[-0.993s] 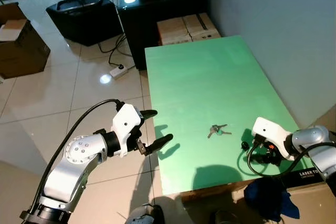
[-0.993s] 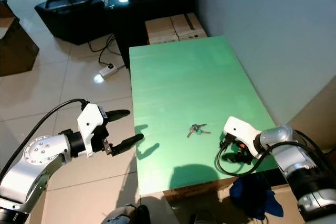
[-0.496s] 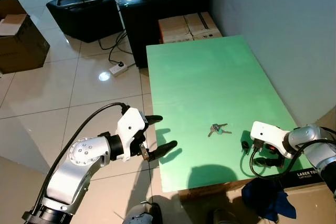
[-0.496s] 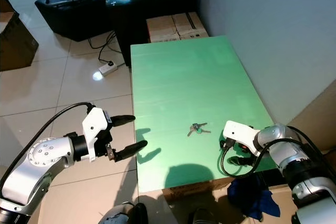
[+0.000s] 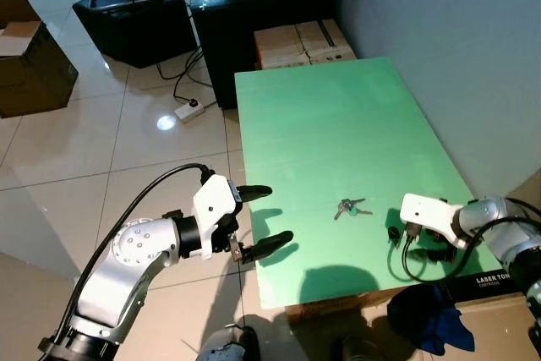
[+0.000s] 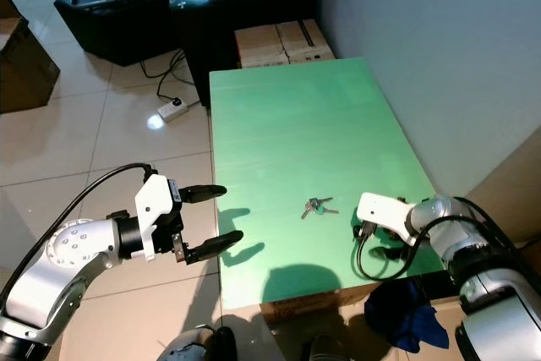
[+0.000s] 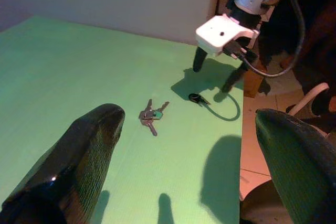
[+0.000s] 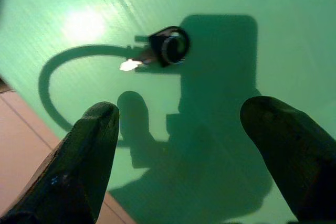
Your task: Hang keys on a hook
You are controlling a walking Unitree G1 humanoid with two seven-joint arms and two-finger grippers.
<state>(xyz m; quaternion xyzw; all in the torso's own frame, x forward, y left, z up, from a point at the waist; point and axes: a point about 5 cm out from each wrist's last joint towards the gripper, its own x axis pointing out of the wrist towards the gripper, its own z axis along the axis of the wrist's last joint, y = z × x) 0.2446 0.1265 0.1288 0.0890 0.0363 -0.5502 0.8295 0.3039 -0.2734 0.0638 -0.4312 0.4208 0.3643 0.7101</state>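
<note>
Left eye view: green bench (image 5: 338, 124) running away from the camera along a grey wall. Keys (image 5: 350, 208) lying flat on it toward the near end, touching nothing. Just to their right, a small black hook (image 5: 392, 232) on the bench surface, apart from the keys. Left gripper (image 5: 262, 221) hovering at the bench's near left edge, jaws spread wide, one finger above the other, both pointing toward the keys but well short of them. Right gripper (image 5: 418, 247) low over the near right corner, beside the hook, a black cable looping under its white housing. Beyond the bench: cardboard boxes (image 5: 303, 43) against a dark cabinet, a power strip (image 5: 191, 111) on the tiled floor.

Right eye view: same layout, keys (image 6: 315, 205) between the two grippers, nearer the right one.

Left wrist view: two black fingers (image 7: 79, 156) far apart in the foreground, keys (image 7: 151, 114) on the green surface between and beyond them, untouched. Hook (image 7: 196, 98) farther on, and behind it the right arm's white housing with its fingers tipped down to the bench.

Right wrist view: right gripper's jaws open, fingers (image 8: 84, 156) wide apart over the bench, holding nothing. Hook (image 8: 168, 47) lying beyond them in the arm's shadow, a bright glint at its side.
</note>
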